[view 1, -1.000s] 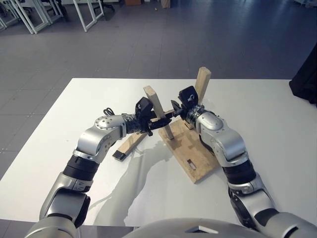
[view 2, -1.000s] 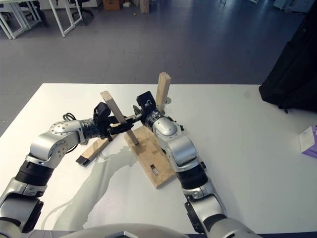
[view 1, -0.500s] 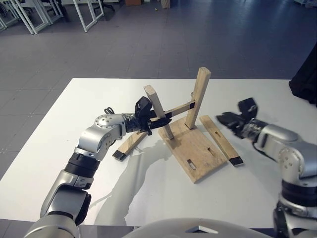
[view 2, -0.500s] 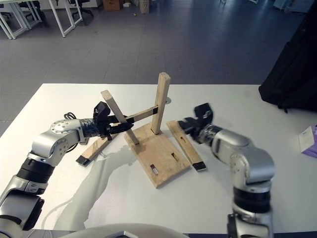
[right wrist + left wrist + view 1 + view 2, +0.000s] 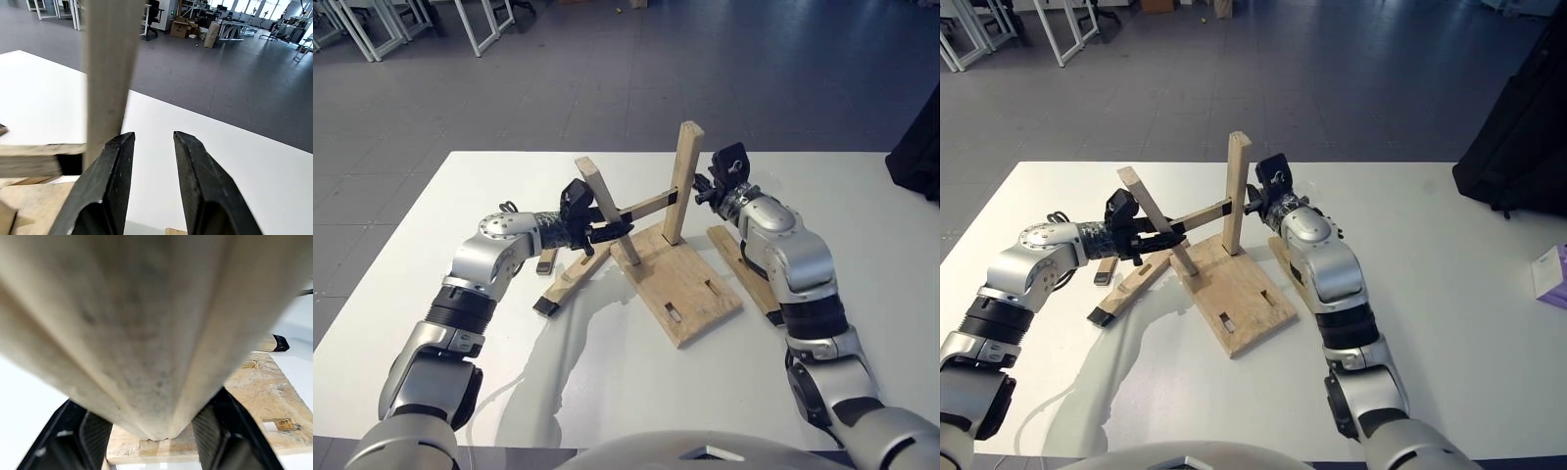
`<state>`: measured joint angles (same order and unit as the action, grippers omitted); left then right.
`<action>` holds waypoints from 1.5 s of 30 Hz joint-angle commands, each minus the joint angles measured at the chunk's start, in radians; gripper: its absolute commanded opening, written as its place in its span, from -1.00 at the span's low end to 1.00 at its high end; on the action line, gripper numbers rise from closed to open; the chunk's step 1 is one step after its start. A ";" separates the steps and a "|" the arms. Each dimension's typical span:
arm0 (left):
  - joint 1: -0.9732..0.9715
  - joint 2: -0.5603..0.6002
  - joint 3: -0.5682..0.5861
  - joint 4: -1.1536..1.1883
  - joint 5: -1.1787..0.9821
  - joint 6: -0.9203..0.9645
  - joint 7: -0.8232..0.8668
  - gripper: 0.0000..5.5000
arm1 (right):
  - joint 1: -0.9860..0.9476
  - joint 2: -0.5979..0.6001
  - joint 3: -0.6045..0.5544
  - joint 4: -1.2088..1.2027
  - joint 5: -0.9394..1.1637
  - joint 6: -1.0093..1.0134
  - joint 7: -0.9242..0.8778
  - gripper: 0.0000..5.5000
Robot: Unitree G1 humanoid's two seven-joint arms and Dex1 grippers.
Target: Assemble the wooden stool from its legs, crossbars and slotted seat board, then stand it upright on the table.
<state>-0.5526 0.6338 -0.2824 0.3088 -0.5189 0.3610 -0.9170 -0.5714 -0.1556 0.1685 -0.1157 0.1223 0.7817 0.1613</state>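
While the seat board (image 5: 690, 289) lies flat on the table (image 5: 862, 196) with a tilted leg (image 5: 597, 196) and an upright leg (image 5: 681, 181) standing in it, joined by a crossbar (image 5: 646, 207), the left gripper (image 5: 610, 233) is clamped on the tilted leg. The right gripper (image 5: 149, 139) sits just beside the upright leg, fingers apart, holding nothing.

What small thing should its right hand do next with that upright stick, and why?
Probably knock the upright leg toward the tilted leg with the right gripper, to seat the crossbar. Its fingers are beside the upright leg, not around it, while the left gripper clamps the tilted leg joined to it by the crossbar.
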 commanded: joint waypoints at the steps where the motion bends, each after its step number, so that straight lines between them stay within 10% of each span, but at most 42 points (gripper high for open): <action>1: 0.015 -0.077 -0.230 0.173 0.248 -0.070 -0.143 -0.26 | 0.008 -0.032 0.000 -0.163 0.172 0.057 0.220 -0.46; 12: -0.293 -0.099 -0.206 0.624 0.320 -0.454 -0.446 -0.26 | 0.477 -0.551 0.063 -0.470 0.380 0.227 0.640 -0.46; 18: -0.376 -0.131 -0.180 0.711 0.326 -0.532 -0.480 -0.26 | 0.549 -0.537 0.128 -0.414 0.318 0.165 0.589 -0.46; 29: -0.431 0.025 -0.033 0.752 0.434 -0.448 -0.478 0.44 | 0.576 -0.482 0.150 -0.421 0.286 0.141 0.494 -0.47; 38: 0.133 -0.117 0.343 0.072 0.366 0.084 0.430 0.44 | 0.513 -0.221 -0.018 -0.553 0.403 0.259 0.256 -0.47; 45: 0.324 -0.189 0.380 -0.120 0.392 0.282 0.611 0.44 | 0.494 -0.195 -0.048 -0.591 0.439 0.324 0.198 -0.47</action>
<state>-0.2504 0.4486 0.0861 0.1893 -0.1440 0.6066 -0.3348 -0.0608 -0.3552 0.1325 -0.6928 0.5521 1.0847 0.3749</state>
